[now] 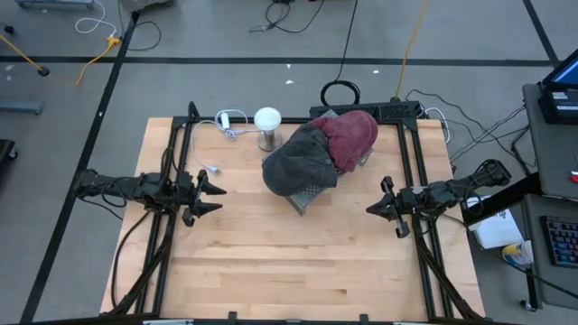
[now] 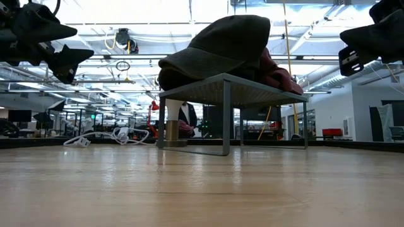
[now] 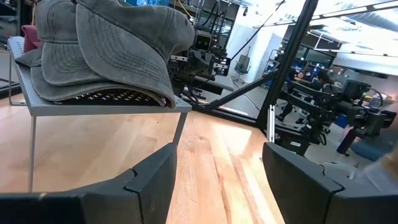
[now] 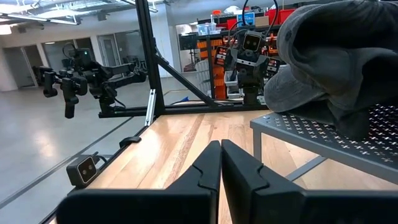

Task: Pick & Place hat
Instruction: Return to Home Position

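Left gripper (image 1: 218,197) hangs over the left side of the pale wooden table (image 1: 289,271) w/ fingers spread wide, nothing in them, well clear of the rack. Mid-table: faded black cotton caps (image 1: 298,162) piled on the small grey perforated metal shelf (image 2: 252,85), w/ a dark red cap (image 1: 354,135) tucked against them on the right. Right gripper (image 1: 372,208) sits at the right side, fingers pressed together, empty. Imo the job's basically done, arms just need parking. Risk: the pile hangs past the shelf edge, so a table bump or an arm swinging near a brim could tip the top cap off.
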